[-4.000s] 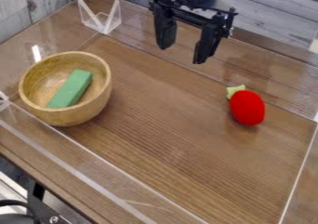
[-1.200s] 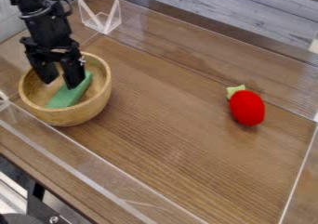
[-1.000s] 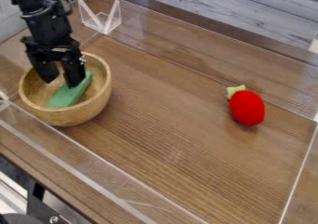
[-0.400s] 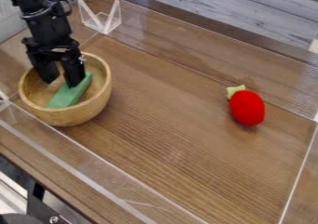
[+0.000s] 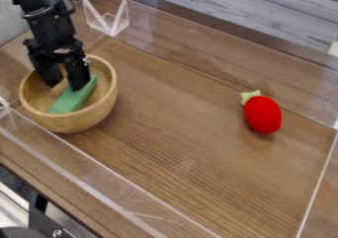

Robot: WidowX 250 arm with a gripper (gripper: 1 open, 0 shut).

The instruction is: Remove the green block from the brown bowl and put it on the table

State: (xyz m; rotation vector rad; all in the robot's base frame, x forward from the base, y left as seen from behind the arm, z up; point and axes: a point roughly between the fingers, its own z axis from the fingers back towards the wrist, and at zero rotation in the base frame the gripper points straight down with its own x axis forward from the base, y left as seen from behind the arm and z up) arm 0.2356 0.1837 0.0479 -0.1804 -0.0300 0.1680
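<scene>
The black gripper (image 5: 63,81) points straight down into the round tan wooden bowl (image 5: 93,116), jaws spread, one finger over the flat green block (image 5: 71,99) and the other to its left.

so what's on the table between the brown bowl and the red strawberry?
Nothing. In the camera view, the stretch of table between the brown bowl and the red strawberry is bare wood.

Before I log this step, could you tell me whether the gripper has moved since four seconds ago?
Yes. The gripper has gone from the far side of the table, left and down into the brown bowl, open, with its right finger over the green block.
</scene>
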